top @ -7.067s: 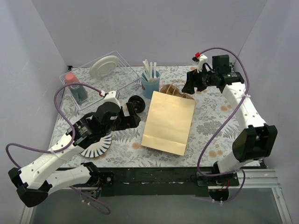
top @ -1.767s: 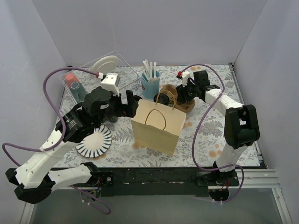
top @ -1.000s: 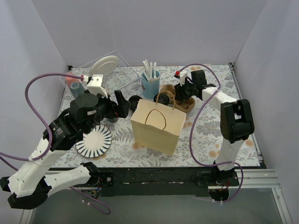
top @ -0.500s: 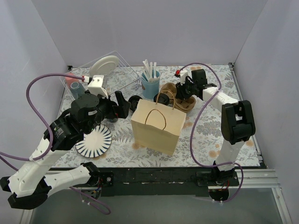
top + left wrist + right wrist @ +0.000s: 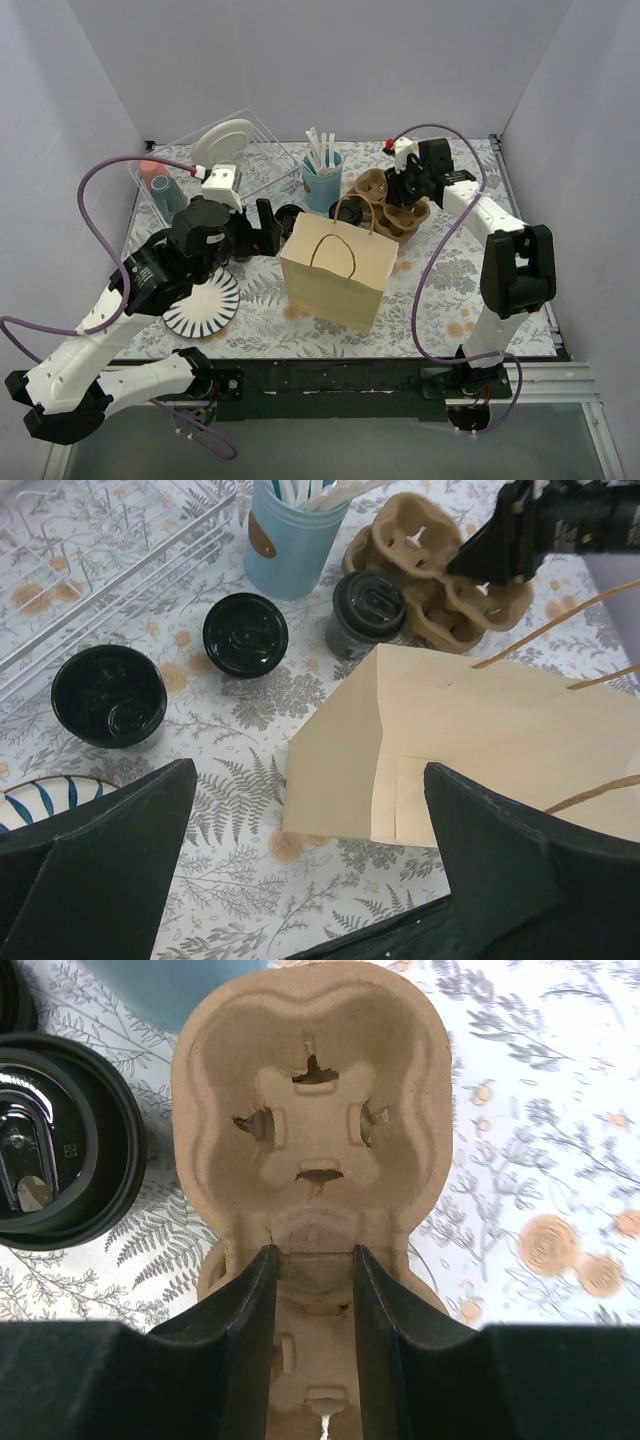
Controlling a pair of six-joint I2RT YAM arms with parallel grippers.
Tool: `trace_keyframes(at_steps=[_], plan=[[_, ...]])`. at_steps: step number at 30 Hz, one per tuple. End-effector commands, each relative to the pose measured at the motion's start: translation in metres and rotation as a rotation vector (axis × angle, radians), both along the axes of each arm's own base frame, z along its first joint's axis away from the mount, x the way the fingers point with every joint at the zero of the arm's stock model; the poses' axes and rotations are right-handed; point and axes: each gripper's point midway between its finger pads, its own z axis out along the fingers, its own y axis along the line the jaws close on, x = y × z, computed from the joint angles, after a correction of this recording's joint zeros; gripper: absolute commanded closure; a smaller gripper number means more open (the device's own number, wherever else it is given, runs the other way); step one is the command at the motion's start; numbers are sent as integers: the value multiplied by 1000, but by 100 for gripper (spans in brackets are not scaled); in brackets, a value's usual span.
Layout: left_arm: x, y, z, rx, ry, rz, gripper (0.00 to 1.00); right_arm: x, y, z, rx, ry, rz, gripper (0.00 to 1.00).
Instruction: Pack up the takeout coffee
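Observation:
The takeout coffee (image 5: pixel 367 608), a small black cup with a sip lid, stands behind the upright brown paper bag (image 5: pixel 335 265), just left of a brown cardboard cup carrier (image 5: pixel 398 208). The right wrist view shows its lid (image 5: pixel 50 1140) at the left edge. My right gripper (image 5: pixel 315 1250) is shut on the carrier's middle ridge (image 5: pixel 318 1235), one finger on each side. My left gripper (image 5: pixel 310 780) hangs wide open above the table at the bag's left side, holding nothing. A second black sip lid (image 5: pixel 245 633) sits further left; whether a cup is under it I cannot tell.
A lidless black cup (image 5: pixel 108 695) stands left of the lids. A light blue cup with white sticks (image 5: pixel 322 178) is behind the coffee. A wire rack (image 5: pixel 190 185) with a white plate (image 5: pixel 222 140) fills the back left. A striped plate (image 5: pixel 200 300) lies under my left arm.
The right gripper has closed on the cup carrier and shifted it to the right, away from the bag's handles. The left arm has drifted slightly left, still open.

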Motion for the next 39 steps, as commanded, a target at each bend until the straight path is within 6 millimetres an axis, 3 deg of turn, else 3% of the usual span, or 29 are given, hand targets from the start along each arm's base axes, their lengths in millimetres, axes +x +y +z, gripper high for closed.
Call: trace_keyframes(at_steps=[1,3,4,5,8,9,10,15,17,20,24,28,31,36,39], plan=[[4,4,-20,54,50,36,2,3,-27,81,2,-83,-133,69],[5,0,-28,65,75,30,2,2,-30,113,13,-123,-152,69],[5,-1,-31,67,82,27,2,-5,-33,120,11,-105,-167,69],[5,-3,-34,67,91,25,3,-5,-33,141,25,-137,-172,69],[5,-11,-42,50,107,6,5,-22,-36,176,52,-148,-189,69],[6,-13,-41,32,101,2,7,-29,-36,202,75,-188,-188,69],[6,-16,-42,20,108,4,8,-36,-33,214,98,-200,-175,69],[10,-27,-48,1,124,-14,12,-87,-20,293,257,-297,-100,70],[11,-30,-51,-12,142,-4,13,-115,-6,321,321,-340,-10,70],[10,-37,-58,-32,164,-20,13,-150,10,346,401,-362,85,71],[10,-41,-70,-33,181,-31,16,-191,33,363,524,-325,181,73],[8,-38,-77,-35,188,-15,19,-245,76,383,671,-323,340,74],[7,-37,-72,-60,176,-14,23,-266,95,378,711,-282,400,74],[3,-38,-65,-90,161,-31,27,-264,114,350,656,-246,372,74],[1,-39,-62,-106,150,-47,28,-263,118,346,644,-266,381,74]])
